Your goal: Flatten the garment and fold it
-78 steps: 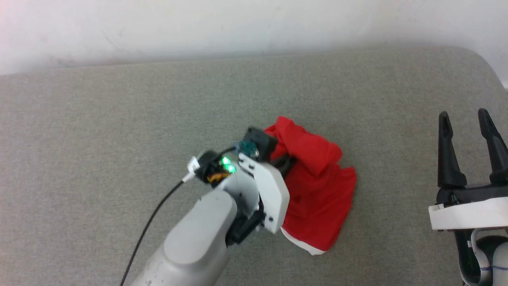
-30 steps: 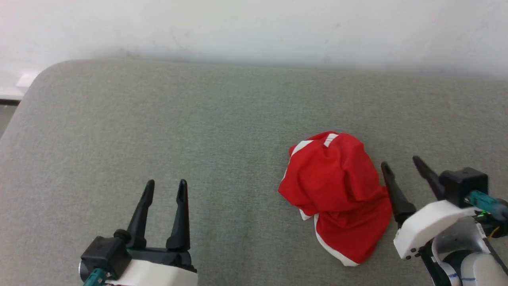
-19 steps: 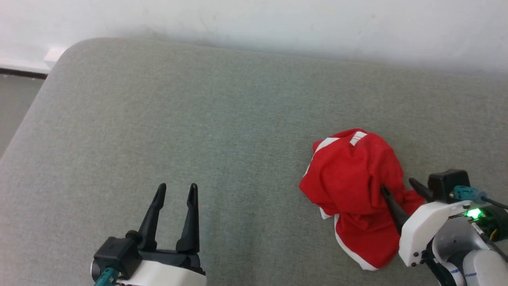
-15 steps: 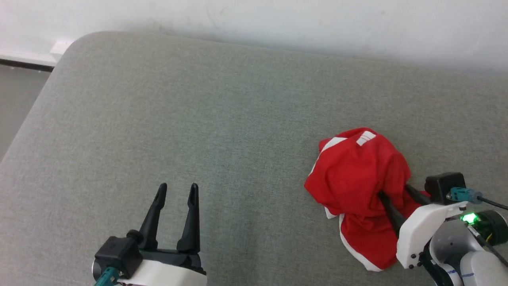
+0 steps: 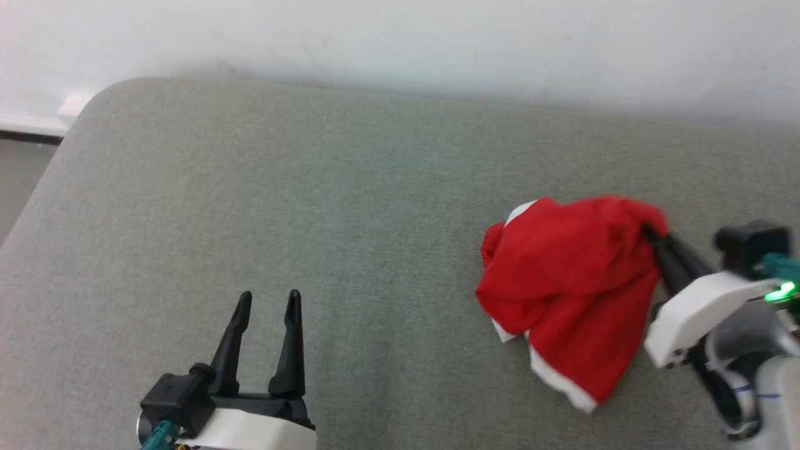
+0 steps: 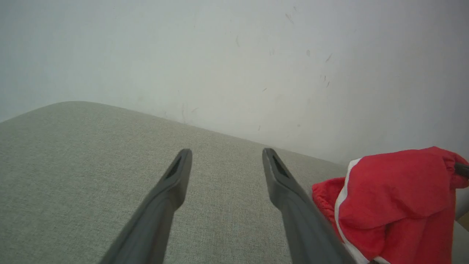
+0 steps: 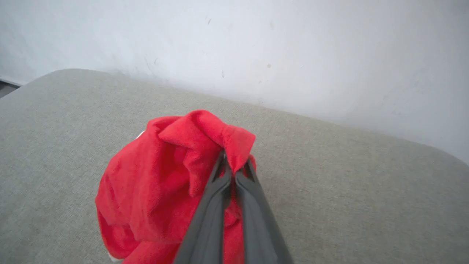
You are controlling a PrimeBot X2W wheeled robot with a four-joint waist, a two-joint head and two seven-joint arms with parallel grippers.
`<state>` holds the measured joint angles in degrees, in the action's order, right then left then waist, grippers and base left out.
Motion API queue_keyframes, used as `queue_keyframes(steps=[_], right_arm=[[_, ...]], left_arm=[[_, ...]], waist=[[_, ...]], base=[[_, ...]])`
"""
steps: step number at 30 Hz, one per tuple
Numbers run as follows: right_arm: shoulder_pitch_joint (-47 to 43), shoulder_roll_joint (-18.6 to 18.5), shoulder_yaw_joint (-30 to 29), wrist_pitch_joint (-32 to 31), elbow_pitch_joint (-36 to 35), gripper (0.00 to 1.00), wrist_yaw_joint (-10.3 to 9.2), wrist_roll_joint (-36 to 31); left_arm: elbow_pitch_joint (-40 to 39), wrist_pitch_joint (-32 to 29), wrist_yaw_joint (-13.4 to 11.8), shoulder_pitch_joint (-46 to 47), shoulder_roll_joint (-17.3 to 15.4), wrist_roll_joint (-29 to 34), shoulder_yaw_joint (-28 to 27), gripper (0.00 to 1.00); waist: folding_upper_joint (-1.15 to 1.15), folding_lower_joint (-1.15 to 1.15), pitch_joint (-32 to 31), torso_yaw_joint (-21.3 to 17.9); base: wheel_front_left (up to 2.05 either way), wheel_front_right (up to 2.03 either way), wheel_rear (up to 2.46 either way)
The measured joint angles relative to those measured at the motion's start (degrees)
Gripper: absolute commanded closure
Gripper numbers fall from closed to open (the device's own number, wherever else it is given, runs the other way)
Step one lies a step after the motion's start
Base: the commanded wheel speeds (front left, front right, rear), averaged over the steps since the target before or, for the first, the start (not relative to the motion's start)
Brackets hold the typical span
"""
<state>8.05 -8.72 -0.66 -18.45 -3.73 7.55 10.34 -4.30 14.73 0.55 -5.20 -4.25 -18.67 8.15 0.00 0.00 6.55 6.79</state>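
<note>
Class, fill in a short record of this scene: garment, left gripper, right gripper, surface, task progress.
Garment: red shorts with white trim, bunched, hanging from an upper fold
Left gripper: open, holding nothing, apart from the shorts
Right gripper: shut on the shorts
Surface: grey fabric, against a white wall
Progress: not yet flattened or folded

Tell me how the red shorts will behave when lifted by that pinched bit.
Probably floppy: the garment sags in loose folds from the right gripper, shut on one bunched edge. Likely light, since that small pinch raises part of it. Expect it to swing.
</note>
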Motion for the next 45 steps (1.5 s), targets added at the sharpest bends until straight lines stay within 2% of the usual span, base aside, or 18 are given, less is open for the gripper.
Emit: queue_keyframes(steps=[2,3,4,6,9,12,15,16,17,18,19,24,28,31,34,37,39,45], right_arm=[[0.40,-0.38,-1.12,0.12,-0.90,1.00,0.00,-0.29],[0.68,-1.14,-4.17,0.36,-2.23,1.00,0.00,-0.68],[0.68,-1.14,-4.17,0.36,-2.23,1.00,0.00,-0.68],[0.23,-1.56,-7.70,0.32,-3.05,1.00,0.00,-1.60],[-3.79,-2.16,-12.14,0.35,-3.02,1.00,-0.01,-3.55],[-10.55,-1.24,-13.61,0.70,-1.58,1.00,-0.01,-4.85],[-16.23,1.19,-11.25,0.82,0.57,1.00,-0.01,-4.30],[-17.41,1.72,-9.70,0.81,1.16,0.89,-0.01,-4.01],[-18.13,2.27,-8.34,0.75,1.78,0.63,-0.01,-2.98],[-18.45,2.77,-7.16,0.26,2.33,0.50,-0.01,-1.72],[-18.66,3.10,-6.15,-0.30,2.61,0.00,-0.01,-0.76],[-17.50,2.90,-6.27,-1.16,-0.80,0.00,-0.01,0.58],[-14.63,2.32,-7.24,-4.15,-9.11,0.00,-0.01,1.87],[-12.23,0.48,-6.84,-6.92,-14.30,0.00,-0.01,2.11],[-9.23,-1.22,-6.24,-9.77,-16.62,0.00,-0.01,2.61],[-6.64,-3.91,-5.10,-12.21,-15.56,0.00,-0.01,2.45],[-5.47,-7.13,-3.99,-13.73,-12.89,0.00,-0.01,2.09],[-2.94,-12.46,0.43,-15.29,-3.65,0.00,-0.01,2.35]], left_arm=[[-0.02,0.01,0.00,-0.07,0.08,0.04,-0.31,0.00],[-0.01,0.01,0.20,-0.17,0.19,0.08,-0.67,0.00],[-0.01,0.01,0.20,-0.17,0.19,0.08,-0.67,0.00],[-0.01,0.01,0.42,-0.25,0.27,0.13,-0.85,0.00],[0.16,0.00,0.87,-0.30,0.43,0.24,-0.79,0.00],[0.29,0.01,1.00,-0.30,0.54,0.46,-0.81,0.00],[0.60,0.00,1.34,-0.29,0.60,0.63,-0.83,0.00],[0.69,0.01,1.35,-0.29,0.62,0.67,-0.87,0.00],[0.74,0.01,1.35,-0.28,0.63,0.76,-0.96,0.00],[0.78,0.00,1.40,-0.26,0.64,0.90,-1.05,0.00],[0.89,0.00,1.41,-0.24,0.64,1.07,-1.11,0.00],[1.34,0.00,1.56,-0.09,0.74,1.23,-1.31,0.00],[1.45,0.00,1.90,-0.06,0.83,1.57,-1.23,0.00],[1.46,0.00,1.90,-0.02,0.88,1.63,-1.09,0.00],[1.51,0.00,1.91,0.14,0.96,1.62,-0.98,0.00],[1.55,0.00,1.93,0.81,1.00,1.60,-0.82,0.00],[1.66,0.00,1.99,1.21,1.03,1.60,-0.65,0.00],[1.91,0.00,2.00,2.19,1.07,1.60,-0.43,0.00]], waist=[[0.00,0.00,-0.26,-0.53],[0.00,0.00,-0.72,-1.58],[0.00,0.00,-0.72,-1.58],[0.00,0.00,-1.07,-2.59],[0.00,0.00,-1.30,-3.91],[0.00,-0.01,-0.96,-4.66],[0.00,0.00,-0.10,-5.03],[0.00,0.00,0.19,-5.17],[0.00,0.00,0.48,-5.31],[0.00,0.00,0.74,-5.47],[0.00,0.00,0.95,-5.66],[0.00,0.00,1.38,-6.41],[0.00,0.00,1.20,-6.30],[0.00,0.00,1.30,-5.96],[0.00,0.00,1.61,-5.42],[0.00,0.00,2.20,-4.77],[0.00,0.00,2.69,-4.19],[0.00,0.00,4.26,-2.32]], base=[[0.00,0.00,0.00],[0.00,0.00,0.00],[0.00,0.00,0.00],[0.00,0.00,0.00],[0.00,0.00,0.00],[0.00,0.00,0.00],[0.00,0.00,0.00],[0.00,0.00,0.00],[0.00,0.00,0.00],[0.00,0.00,0.00],[0.00,0.00,0.00],[0.00,0.00,0.00],[0.00,0.00,0.00],[0.00,0.00,0.00],[0.00,0.00,0.00],[0.00,0.00,0.00],[0.00,0.00,0.00],[0.00,0.00,0.00]])
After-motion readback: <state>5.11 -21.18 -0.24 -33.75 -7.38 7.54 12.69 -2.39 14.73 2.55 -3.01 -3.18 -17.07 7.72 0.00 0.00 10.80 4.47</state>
